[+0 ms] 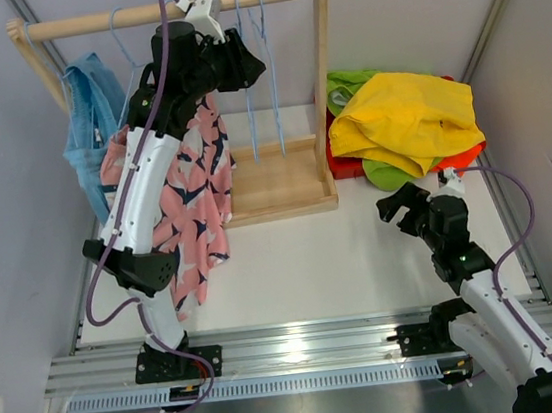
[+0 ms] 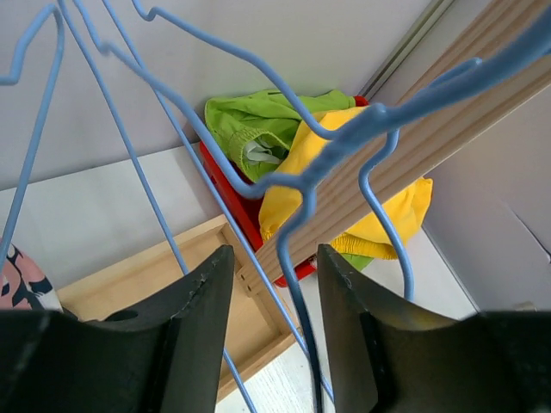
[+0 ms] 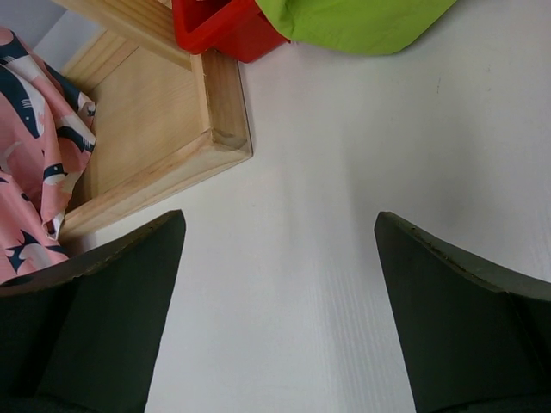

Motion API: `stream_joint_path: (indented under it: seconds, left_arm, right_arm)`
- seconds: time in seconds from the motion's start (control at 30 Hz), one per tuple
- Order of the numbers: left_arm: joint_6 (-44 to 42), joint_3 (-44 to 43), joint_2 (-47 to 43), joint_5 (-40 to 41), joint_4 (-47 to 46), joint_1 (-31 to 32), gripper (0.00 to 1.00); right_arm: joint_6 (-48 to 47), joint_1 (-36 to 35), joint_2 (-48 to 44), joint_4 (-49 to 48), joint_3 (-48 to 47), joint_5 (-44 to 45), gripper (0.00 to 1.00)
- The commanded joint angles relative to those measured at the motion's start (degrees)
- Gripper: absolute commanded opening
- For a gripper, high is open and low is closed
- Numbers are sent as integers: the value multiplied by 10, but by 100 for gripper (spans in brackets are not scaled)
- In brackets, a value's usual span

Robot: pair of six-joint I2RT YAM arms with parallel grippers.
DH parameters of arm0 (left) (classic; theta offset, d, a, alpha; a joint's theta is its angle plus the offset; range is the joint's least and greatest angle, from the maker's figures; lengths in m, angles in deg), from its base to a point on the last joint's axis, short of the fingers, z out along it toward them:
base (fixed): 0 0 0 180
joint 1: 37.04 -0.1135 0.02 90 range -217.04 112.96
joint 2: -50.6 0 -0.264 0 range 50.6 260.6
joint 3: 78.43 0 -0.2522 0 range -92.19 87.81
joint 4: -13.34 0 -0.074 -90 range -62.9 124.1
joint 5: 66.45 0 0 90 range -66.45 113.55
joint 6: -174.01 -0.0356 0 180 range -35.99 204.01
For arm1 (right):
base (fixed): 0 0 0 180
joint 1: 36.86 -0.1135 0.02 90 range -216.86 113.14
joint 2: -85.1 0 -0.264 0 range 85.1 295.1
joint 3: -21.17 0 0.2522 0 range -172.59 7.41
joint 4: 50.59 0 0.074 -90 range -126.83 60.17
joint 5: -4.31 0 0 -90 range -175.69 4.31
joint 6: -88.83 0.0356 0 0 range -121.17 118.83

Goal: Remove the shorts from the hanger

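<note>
The light blue shorts (image 1: 89, 119) hang at the left end of the wooden rod (image 1: 82, 25). The pink shorts with navy print (image 1: 197, 176) hang beside them, partly behind my left arm. They also show in the right wrist view (image 3: 30, 129). The yellow shorts (image 1: 406, 120), lime green shorts (image 1: 347, 85) and orange shorts (image 1: 466, 156) lie piled in a red bin (image 1: 344, 166). My left gripper (image 1: 249, 67) is up by the rod among bare blue wire hangers (image 2: 336, 129). It is open, with one wire passing between its jaws (image 2: 275, 292). My right gripper (image 1: 396, 202) is open and empty above the table (image 3: 280, 258).
The rack's wooden base tray (image 1: 273, 182) sits on the table below the rod, and its right post (image 1: 325, 69) stands next to the red bin. Grey walls close in on the left and right. A metal rail (image 1: 303, 344) runs along the near edge.
</note>
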State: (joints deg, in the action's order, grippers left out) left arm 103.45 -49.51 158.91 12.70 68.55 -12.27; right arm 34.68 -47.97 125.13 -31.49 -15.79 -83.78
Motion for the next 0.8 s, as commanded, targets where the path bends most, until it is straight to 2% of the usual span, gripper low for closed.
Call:
stream_joint_path:
  seconds: [0.0,0.17,0.27,0.3,0.4,0.57,0.67,0.73,0.77]
  left_arm:
    - [18,11,-15,23,46,-5,49]
    - [18,1,-35,20,62,9,51]
    - [10,-3,-81,27,66,29,62]
    - [9,-4,-94,28,71,33,69]
    - [2,3,-148,21,89,41,82]
    - [-25,50,-242,33,105,41,94]
    - [-61,67,-299,101,113,41,99]
    - [-93,84,-331,180,115,34,99]
    - [-110,97,-341,195,115,26,99]
  right_arm:
    - [9,-3,-17,1,-8,-5,98]
    - [6,-5,-43,26,-13,-4,98]
    - [3,-5,-54,39,-16,-3,98]
    - [3,-5,-59,42,-16,-3,98]
    - [3,-5,-70,56,-17,-5,98]
    - [6,-6,-86,67,-19,-7,98]
    - [9,-6,-92,77,-23,-8,98]
    - [11,-7,-99,83,-25,-9,98]
    - [12,-8,-102,85,-24,-9,98]
